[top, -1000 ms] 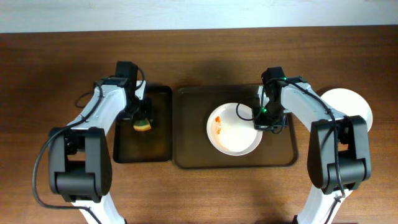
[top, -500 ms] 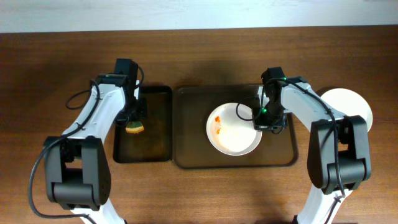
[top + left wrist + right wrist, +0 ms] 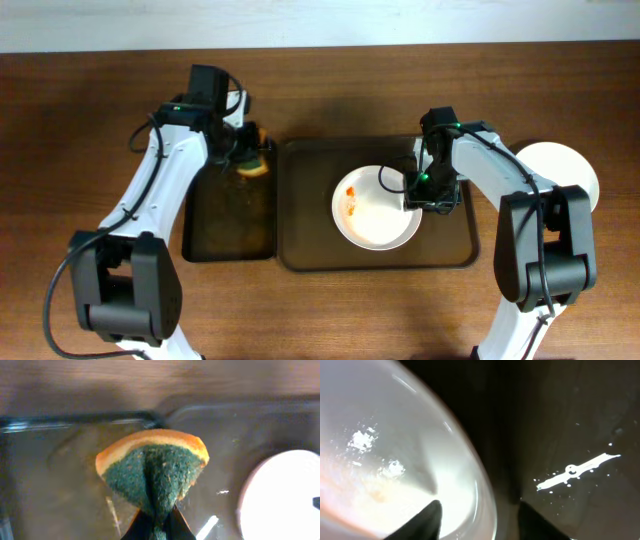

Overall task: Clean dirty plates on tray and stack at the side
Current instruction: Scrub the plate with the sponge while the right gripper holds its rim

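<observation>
Straddling plate (image 3: 380,450) rim, right tool (image 3: 477,506)

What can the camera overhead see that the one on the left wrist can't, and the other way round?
Only the overhead view shows the right gripper at the rim of the smeared plate, its orange-red smears, and a second plate on the table beside the brown tray. Only the left wrist view shows the sponge close up: its green scouring face, folded and pinched in the left gripper. Both show the sponge, the black tray, the brown tray and the plate on it.
</observation>
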Tool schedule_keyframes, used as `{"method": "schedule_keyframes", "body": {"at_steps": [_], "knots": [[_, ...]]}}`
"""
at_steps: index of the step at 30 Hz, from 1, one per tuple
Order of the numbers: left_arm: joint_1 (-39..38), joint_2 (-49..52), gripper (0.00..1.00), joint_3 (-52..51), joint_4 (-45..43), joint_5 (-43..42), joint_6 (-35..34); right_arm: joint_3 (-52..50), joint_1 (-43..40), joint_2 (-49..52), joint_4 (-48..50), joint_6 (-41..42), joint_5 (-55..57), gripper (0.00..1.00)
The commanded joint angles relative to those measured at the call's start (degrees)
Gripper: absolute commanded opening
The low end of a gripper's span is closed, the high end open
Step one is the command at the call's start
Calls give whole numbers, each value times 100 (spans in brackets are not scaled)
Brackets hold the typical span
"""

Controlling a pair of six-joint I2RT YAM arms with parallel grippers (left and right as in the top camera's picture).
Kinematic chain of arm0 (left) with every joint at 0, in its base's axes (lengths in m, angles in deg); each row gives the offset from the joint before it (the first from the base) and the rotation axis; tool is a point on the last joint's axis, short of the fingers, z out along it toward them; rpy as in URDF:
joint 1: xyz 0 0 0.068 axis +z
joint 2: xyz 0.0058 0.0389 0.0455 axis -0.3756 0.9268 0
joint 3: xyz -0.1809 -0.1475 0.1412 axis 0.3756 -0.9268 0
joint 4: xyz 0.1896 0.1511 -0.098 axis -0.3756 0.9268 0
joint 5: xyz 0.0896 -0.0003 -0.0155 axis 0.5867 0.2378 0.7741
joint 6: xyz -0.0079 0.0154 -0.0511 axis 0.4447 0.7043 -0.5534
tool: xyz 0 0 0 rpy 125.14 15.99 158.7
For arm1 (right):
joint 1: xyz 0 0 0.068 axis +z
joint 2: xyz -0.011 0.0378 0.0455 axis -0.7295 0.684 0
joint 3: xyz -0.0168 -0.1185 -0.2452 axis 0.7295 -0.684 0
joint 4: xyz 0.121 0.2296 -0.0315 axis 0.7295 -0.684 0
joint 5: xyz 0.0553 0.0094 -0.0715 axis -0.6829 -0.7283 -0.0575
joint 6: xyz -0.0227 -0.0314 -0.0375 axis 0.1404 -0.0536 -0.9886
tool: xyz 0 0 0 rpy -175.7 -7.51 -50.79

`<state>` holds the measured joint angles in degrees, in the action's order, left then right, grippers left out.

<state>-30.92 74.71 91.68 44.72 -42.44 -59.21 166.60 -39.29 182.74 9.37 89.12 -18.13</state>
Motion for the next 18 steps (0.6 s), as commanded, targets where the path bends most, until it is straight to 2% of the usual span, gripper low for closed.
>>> {"method": "schedule_keyframes", "body": {"at_steps": [1, 4, 6, 9, 10, 11, 13, 16, 18], "knots": [[-758, -157, 0, 76, -352, -592, -116, 101, -9, 28, -37, 22, -136, 56], [-1469, -4, 0, 76, -627, -590, -376, 101, -26, 28, -24, 22, -173, 55], [-1912, 236, 0, 76, -905, -588, -444, 140, -157, 28, -37, 20, -240, 51], [-2312, 638, 0, 79, -1274, -573, -570, 251, -612, 28, -308, -94, -800, 50], [-2378, 723, 0, 79, -1314, -570, -568, 249, -702, 28, -382, -306, -1029, 46], [-2446, 789, 0, 79, -1322, -575, -570, 247, -765, 28, -442, -415, -1064, 41], [-2673, 962, 0, 79, -1329, -568, -568, 247, -756, 28, -422, -413, -1023, 14], [-2787, 1071, 0, 76, -1261, -466, -570, 243, -717, 28, -420, -413, -1021, 13], [-2789, 1071, 0, 76, -1200, -466, -570, 208, -715, 28, -361, -411, -1021, 17]]}}
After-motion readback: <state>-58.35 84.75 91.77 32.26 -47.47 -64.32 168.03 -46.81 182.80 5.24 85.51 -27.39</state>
